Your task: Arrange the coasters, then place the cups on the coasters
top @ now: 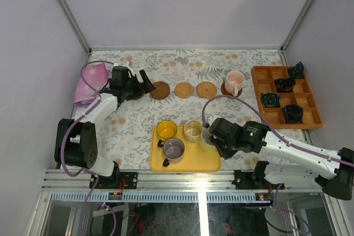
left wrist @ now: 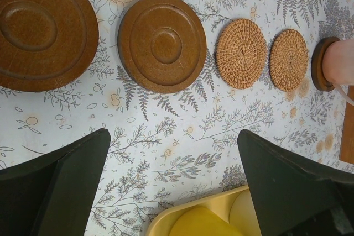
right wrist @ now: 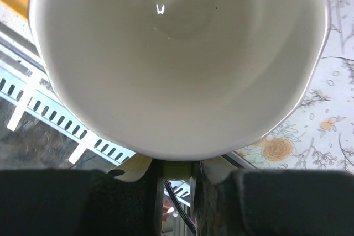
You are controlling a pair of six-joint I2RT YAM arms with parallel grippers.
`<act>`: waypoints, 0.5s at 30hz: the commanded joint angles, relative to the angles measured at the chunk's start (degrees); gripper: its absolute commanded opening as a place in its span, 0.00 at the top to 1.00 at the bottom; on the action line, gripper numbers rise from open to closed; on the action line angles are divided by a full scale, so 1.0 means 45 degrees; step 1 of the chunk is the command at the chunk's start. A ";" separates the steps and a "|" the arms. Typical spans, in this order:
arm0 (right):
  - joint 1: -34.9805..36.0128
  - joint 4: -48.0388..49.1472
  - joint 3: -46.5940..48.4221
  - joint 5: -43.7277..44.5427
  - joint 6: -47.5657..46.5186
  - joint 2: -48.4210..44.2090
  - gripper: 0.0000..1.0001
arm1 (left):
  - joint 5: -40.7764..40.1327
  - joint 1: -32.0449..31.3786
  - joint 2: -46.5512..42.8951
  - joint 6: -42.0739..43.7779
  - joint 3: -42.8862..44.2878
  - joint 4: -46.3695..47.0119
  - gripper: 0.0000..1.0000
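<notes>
Five coasters lie in a row at the back. In the left wrist view they are a dark brown coaster [left wrist: 41, 29], a second dark brown one [left wrist: 162, 42], two tan woven ones [left wrist: 241, 53] [left wrist: 288, 59], and a dark one [left wrist: 319, 64] under the pink cup [left wrist: 340, 62]. My left gripper [left wrist: 171, 175] hovers open near the row's left end [top: 141, 84], holding nothing. The yellow cup [top: 166, 130], cream cup [top: 193, 131] and purple cup [top: 173, 149] stand on the yellow tray [top: 188, 164]. My right gripper [right wrist: 178, 178] is shut on the handle of the pale green cup [right wrist: 177, 53], at the tray's right edge [top: 207, 135].
An orange divided tray [top: 287, 121] with small black objects sits at the right. A purple cloth [top: 91, 84] lies at the far left behind the left arm. The table's front rail runs just in front of the right gripper.
</notes>
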 commanded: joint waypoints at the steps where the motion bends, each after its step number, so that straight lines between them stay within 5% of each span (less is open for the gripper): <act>1: 0.0102 -0.0136 0.1414 0.1582 0.0453 -0.0556 1.00 | 0.0220 -0.0036 -0.0011 -0.0084 -0.0090 0.0769 0.01; 15: -0.0246 -0.0105 0.4667 0.5834 0.0381 0.2270 1.00 | 0.0364 -0.0046 0.0229 -0.0045 0.0096 0.0837 0.01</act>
